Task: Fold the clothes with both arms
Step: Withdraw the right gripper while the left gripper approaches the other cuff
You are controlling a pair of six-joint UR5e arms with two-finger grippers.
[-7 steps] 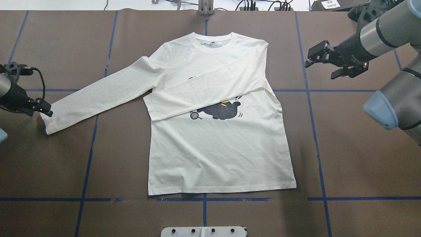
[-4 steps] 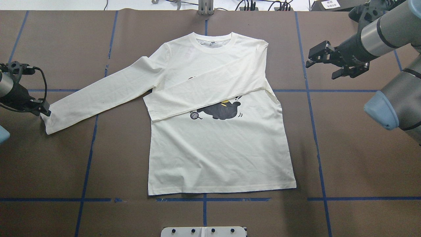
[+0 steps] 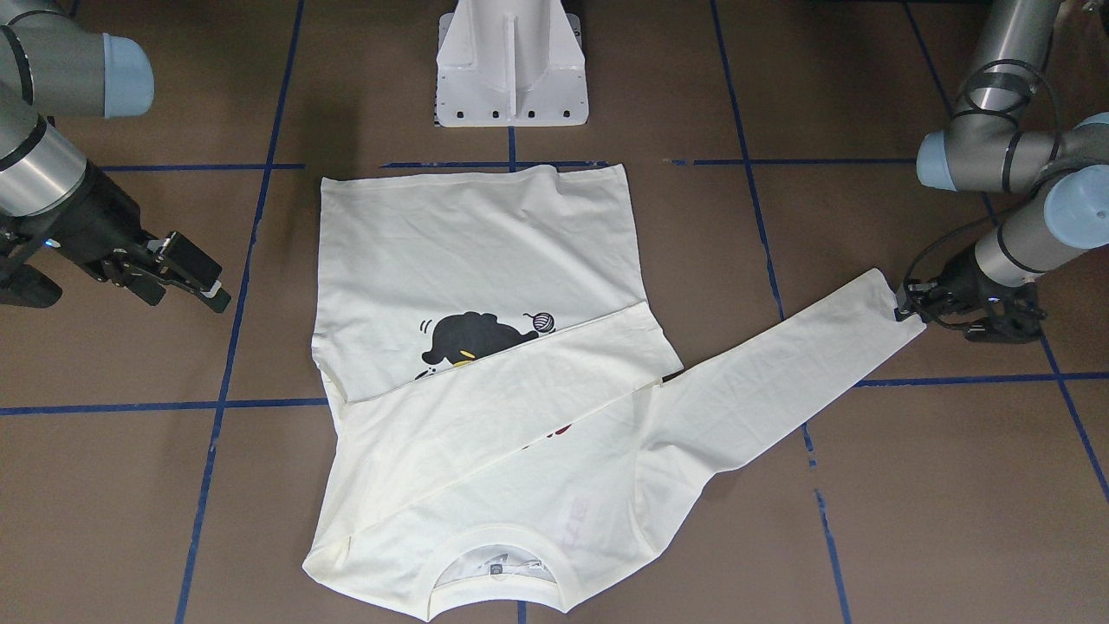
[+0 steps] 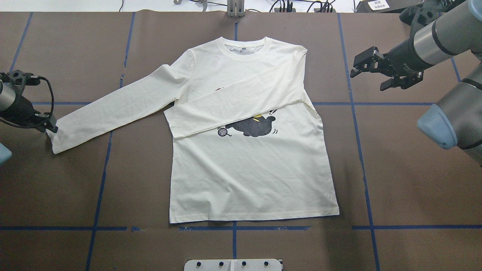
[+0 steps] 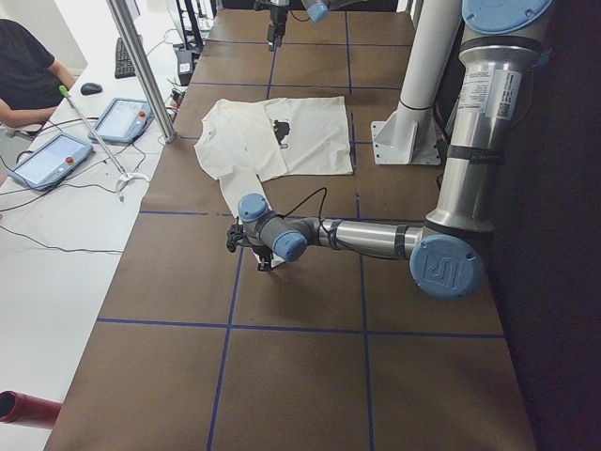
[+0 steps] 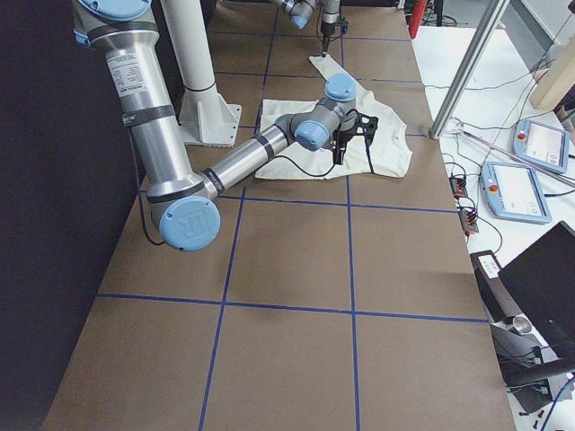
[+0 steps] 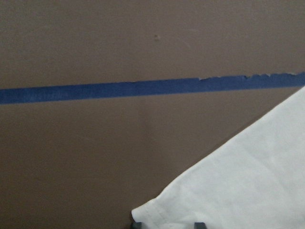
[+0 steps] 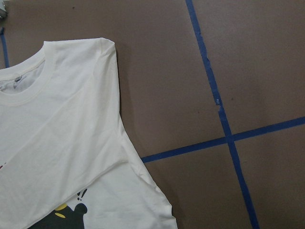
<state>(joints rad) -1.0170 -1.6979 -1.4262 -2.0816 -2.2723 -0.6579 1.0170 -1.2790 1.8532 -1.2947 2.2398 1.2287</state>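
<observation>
Carefully I set the left gripper (image 4: 52, 128) deeper onto the cuff (image 4: 57, 142) (clamped or not, I cannot tell), then fold across the T-shirt (image 4: 248, 177); right gripper (image 4: 366, 78) hangs wide.

There is one T-shirt (image 4: 248, 169) on the one tabletop (image 4: 414, 180), and on it I count one black cat print (image 4: 254, 126) and one small yarn ball (image 4: 223, 131). There are two arms, the left arm (image 3: 996, 160) and the right arm (image 3: 35, 173). Each carries a single tool, so two in all: the left tool (image 4: 52, 128) and the right tool (image 3: 217, 290). There is one white pedestal (image 3: 511, 65). Off on the side desk (image 5: 56, 225) are two touchscreen pendants (image 5: 122, 119) (image 5: 52, 160), one keyboard (image 5: 124, 58), one mouse (image 5: 90, 88) and one person (image 5: 26, 70).
</observation>
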